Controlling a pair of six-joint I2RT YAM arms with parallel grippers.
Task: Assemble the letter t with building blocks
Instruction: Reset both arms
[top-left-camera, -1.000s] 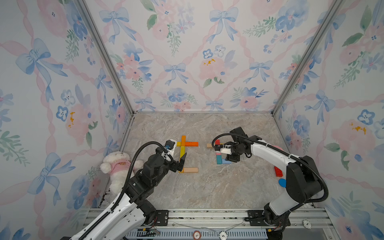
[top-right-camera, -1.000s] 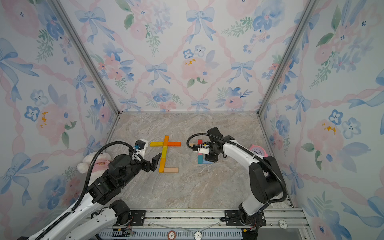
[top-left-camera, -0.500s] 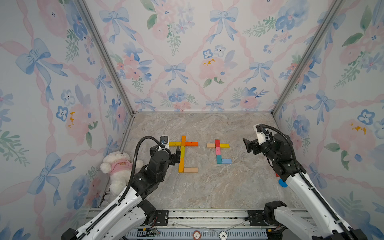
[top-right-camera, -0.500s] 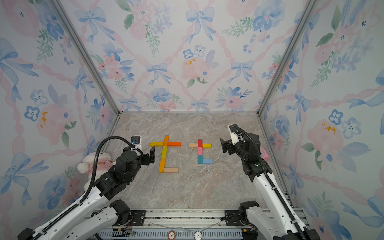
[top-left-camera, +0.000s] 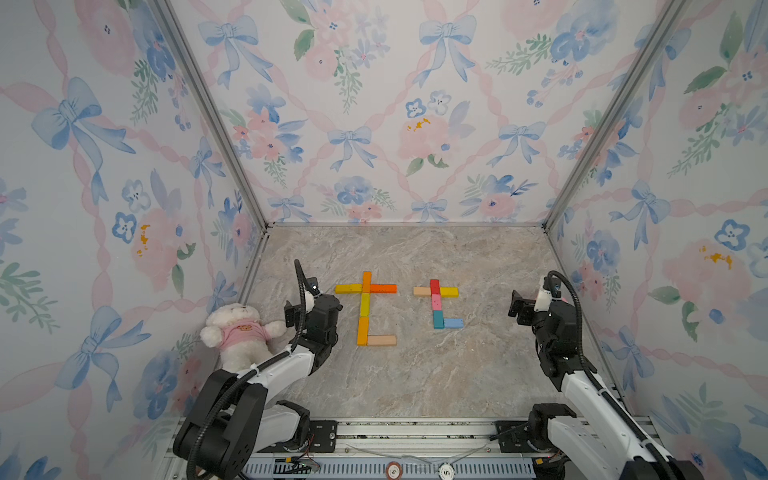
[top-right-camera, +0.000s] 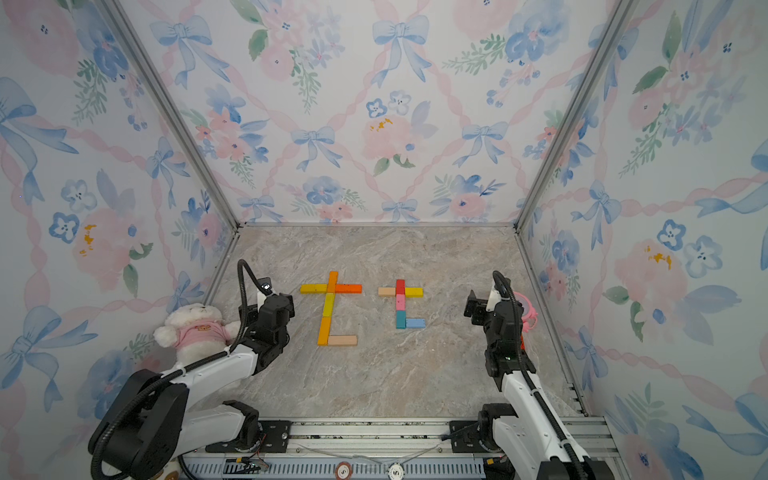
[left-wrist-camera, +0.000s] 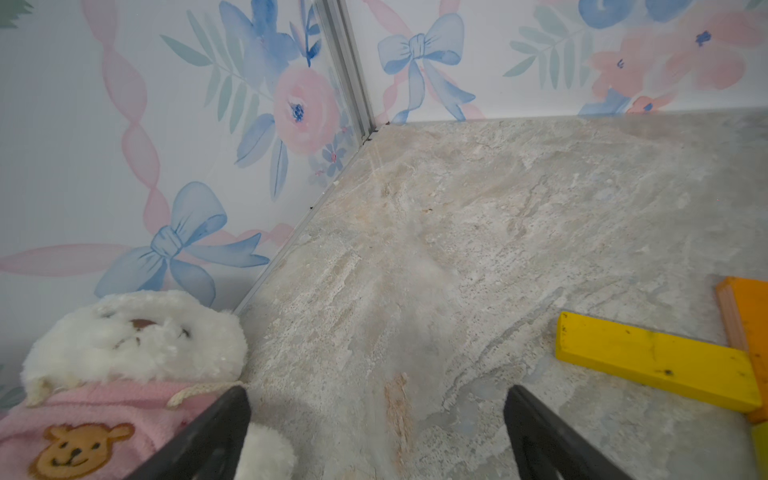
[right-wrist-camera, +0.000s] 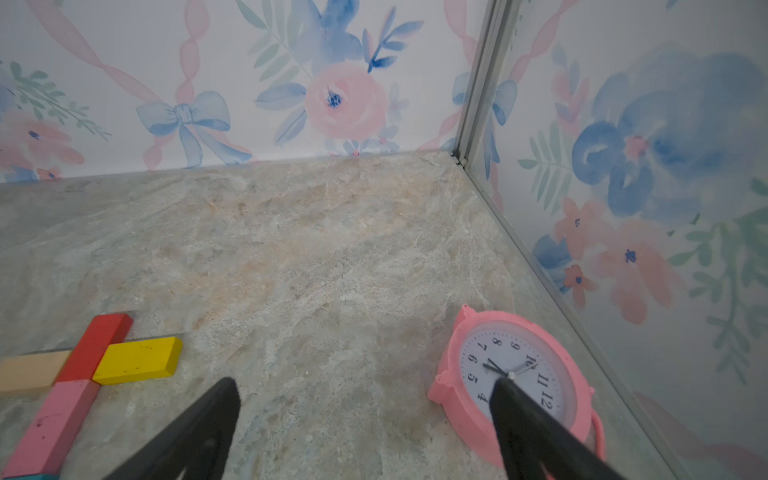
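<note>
Two letters of building blocks — well apart from both wide-spread jaws

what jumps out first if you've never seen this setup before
Two block letters lie side by side in the middle: a larger t in yellow, orange and bare wood, and a smaller t in red, pink, teal, blue, yellow and wood. A white plush bear lies near the left tool, a pink alarm clock near the right tool; both tools stand open and empty.
</note>
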